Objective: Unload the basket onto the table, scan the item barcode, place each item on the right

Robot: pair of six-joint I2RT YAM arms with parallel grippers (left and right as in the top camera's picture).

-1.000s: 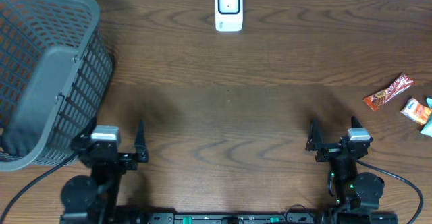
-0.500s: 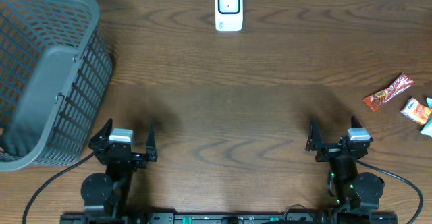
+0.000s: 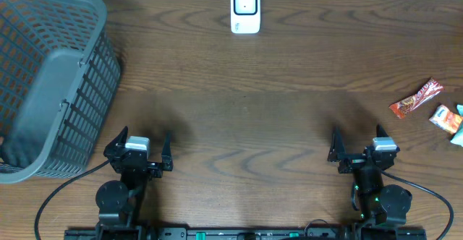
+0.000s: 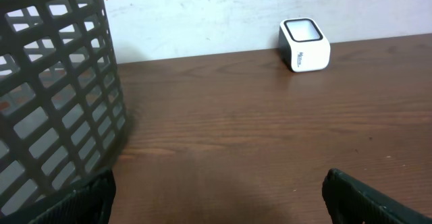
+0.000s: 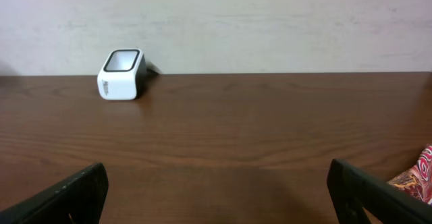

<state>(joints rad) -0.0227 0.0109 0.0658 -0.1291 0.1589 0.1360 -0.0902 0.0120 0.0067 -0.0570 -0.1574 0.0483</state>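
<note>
Along the near edge of the bench (image 3: 246, 110), both arms sit low with nothing between their fingers: the left gripper (image 3: 141, 147) toward the left corner and the right gripper (image 3: 356, 147) toward the right, each with its jaws spread wide apart. At the middle of the far edge stands the white scanner (image 3: 245, 9). By the right edge lies an orange-red snack wrapper (image 3: 416, 99), a second small packet (image 3: 445, 117) just beside it, both apart from the right gripper. A grey slatted basket (image 3: 51, 74) fills the far left corner.
</note>
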